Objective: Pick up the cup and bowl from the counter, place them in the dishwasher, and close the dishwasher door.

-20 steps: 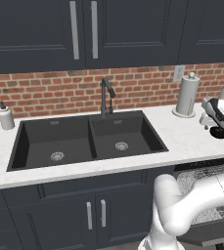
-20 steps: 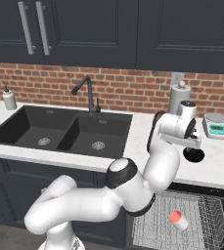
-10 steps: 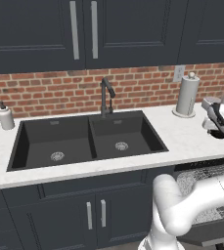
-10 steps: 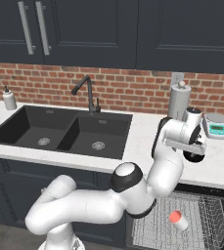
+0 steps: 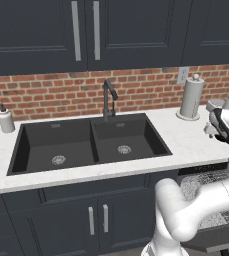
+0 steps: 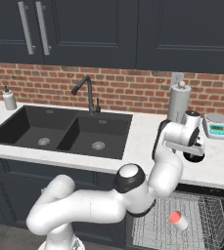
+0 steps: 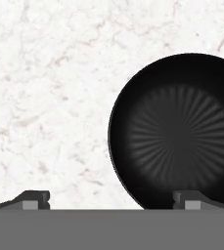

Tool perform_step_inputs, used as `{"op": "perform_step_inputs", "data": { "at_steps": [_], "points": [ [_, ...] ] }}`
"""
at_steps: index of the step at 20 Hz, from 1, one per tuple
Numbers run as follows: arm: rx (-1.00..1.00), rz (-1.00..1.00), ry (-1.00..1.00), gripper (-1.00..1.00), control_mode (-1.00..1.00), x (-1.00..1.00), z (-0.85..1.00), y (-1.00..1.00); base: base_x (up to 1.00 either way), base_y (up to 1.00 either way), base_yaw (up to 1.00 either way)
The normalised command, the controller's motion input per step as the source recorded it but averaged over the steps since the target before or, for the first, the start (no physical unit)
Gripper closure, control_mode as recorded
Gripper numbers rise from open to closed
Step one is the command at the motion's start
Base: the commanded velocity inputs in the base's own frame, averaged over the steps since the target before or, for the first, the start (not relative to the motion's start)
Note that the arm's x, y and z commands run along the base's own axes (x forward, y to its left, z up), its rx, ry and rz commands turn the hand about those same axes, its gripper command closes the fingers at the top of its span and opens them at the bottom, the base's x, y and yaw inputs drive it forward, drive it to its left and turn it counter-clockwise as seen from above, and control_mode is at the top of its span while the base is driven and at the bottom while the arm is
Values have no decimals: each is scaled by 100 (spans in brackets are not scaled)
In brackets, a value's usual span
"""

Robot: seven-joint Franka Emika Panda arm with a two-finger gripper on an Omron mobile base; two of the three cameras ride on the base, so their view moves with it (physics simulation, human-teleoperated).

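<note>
No writing can be read on anything here. The hand (image 7: pixel 112 199) is spread wide and holds nothing, hovering over the bowl (image 7: pixel 179 129) on the worktop (image 7: pixel 50 97). The cup (image 6: pixel 177 219) lies in the dishwasher (image 6: pixel 182 222) rack.

Even flat rendered light, soft faint shadows, slightly blurry, no glare

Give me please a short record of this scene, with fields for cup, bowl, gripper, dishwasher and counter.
cup: white with a red end, lying on the dishwasher rack
bowl: black, upright on the counter, under the gripper
gripper: open, above the bowl, one finger over its rim, holding nothing
dishwasher: door open, rack out
counter: white stone, with sink, paper towel roll, scale, soap bottle
done: cup in the dishwasher; bowl and door not yet
</note>
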Motion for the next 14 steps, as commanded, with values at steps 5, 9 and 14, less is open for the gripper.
{"op": "perform_step_inputs", "data": {
  "at_steps": [5,9,14],
  "points": [
    [0,3,0,-100,-100,16,-8,-9,0,0,0],
    [0,11,0,-100,-100,3,0,-13,0,0,0],
    [0,8,0,-100,-100,0,0,-7,0,0,0]
  ]
}}
